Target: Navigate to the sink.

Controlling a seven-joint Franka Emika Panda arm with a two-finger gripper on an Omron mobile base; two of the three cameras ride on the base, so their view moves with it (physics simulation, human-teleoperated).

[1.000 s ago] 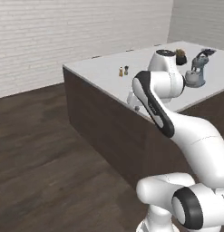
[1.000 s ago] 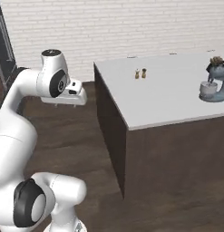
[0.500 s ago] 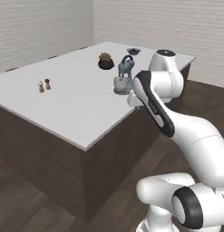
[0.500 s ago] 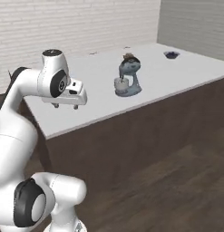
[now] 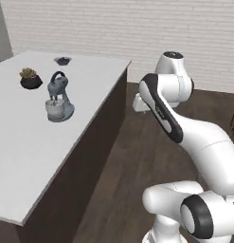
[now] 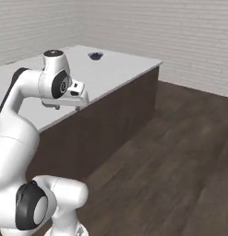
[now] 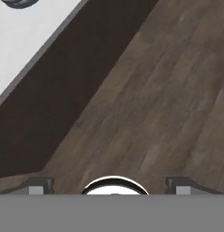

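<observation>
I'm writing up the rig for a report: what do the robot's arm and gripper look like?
The glossy white, rounded arm has dark grey bands at its joints and a black stripe along one link. The boxy white gripper matches it, with small dark grey fingertips. No cables show.

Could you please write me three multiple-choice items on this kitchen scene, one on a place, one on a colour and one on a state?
1. Where does the stand mixer sit?
A. on the white counter
B. on the wood floor
C. on a shelf on the wall

2. What colour is the counter's side panel?
A. white
B. dark brown
C. bright red

3. How is the tool set?
A. shut on a bowl
B. shut on the mixer
C. open, holding nothing

Answers: 1 A, the left base view shows the mixer on the countertop near a small plant. 2 B, both base views show a dark brown panel. 3 C, the hand view shows the tips wide apart over bare floor.
</observation>
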